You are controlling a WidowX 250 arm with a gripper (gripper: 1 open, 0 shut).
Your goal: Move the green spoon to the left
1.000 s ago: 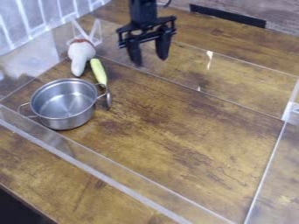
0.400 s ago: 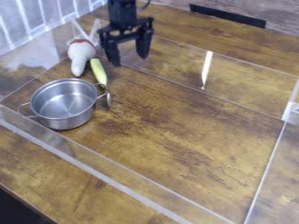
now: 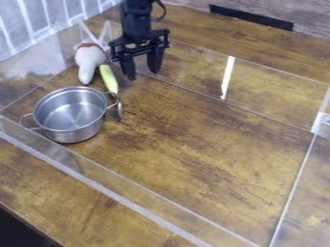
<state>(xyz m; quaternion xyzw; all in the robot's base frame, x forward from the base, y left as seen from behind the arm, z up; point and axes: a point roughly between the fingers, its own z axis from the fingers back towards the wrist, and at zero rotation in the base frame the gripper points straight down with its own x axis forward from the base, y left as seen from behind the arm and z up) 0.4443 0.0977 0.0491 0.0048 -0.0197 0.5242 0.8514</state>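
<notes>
From my feed the arm is black throughout: a dark, roughly cylindrical wrist section running up out of the top of the picture, widening into a short crossbar. My gripper (image 3: 138,60) hangs from that bar, with two slim black fingers (image 3: 127,66) tapering toward their tips. I can make out a black cable beside the wrist, but no markings or screws at this resolution.

The arm above the gripper (image 3: 138,64) was cut off by the top edge at 12 o'clock. Its jaws were visibly open. The green spoon (image 3: 108,78) had its far end blurred against the whitish figure (image 3: 88,60), contact unclear.
</notes>
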